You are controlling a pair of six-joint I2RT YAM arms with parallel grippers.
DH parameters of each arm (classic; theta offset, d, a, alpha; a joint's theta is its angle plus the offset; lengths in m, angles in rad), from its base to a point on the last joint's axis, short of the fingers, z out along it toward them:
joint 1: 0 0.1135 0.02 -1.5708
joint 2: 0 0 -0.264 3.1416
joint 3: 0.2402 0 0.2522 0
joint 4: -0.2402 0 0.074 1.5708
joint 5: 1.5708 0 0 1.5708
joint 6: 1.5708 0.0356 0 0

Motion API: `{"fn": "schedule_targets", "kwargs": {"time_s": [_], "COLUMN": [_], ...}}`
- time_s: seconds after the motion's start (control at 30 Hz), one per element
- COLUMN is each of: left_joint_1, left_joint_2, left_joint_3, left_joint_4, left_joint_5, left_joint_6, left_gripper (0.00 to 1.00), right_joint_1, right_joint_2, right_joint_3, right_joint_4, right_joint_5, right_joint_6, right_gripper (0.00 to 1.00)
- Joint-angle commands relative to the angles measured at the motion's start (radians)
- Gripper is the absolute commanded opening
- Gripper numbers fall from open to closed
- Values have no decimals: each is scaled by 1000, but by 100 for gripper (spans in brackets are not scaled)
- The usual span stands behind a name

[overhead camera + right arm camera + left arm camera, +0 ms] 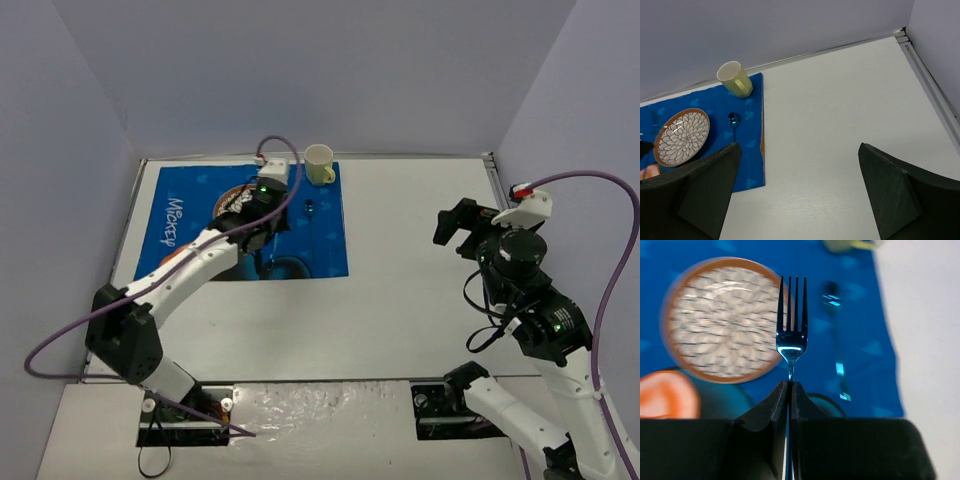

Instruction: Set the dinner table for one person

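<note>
My left claw is pressed tight on the handle of a fork, with the tines pointing away from my wrist camera. The fork shows over the blue placemat. Its tines sit at the right edge of the patterned plate, and a spoon lies on the mat to the right of it. The fork does not touch the mat. A pale yellow cup stands upright at the mat's far right corner. My right claw is spread wide and holds nothing, hanging above a bare stretch of the dinner table, well apart from the placemat. The white table lies under everything, with the mat on its far left part.
</note>
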Motion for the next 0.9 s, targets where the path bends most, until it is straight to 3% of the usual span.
{"fn": "schedule_targets", "kwargs": {"time_s": [0.0,0.13,0.37,0.87], "left_joint_1": [209,460,691,760], "left_joint_2": [-83,-45,140,432], "left_joint_3": [-14,-4,89,229], "left_joint_4": [-57,-1,79,162], "left_joint_5": [49,165,306,387], "left_joint_6": [145,272,376,420], "left_gripper": [0,0,0,0], "right_joint_1": [6,4,4,4], "right_joint_2": [65,90,155,219], "right_joint_3": [31,17,23,18], "right_joint_4": [79,103,121,130], "right_joint_5": [-38,-61,-100,-98], "right_joint_6": [-28,-34,-63,-72], "right_gripper": [100,100,100,100]}}
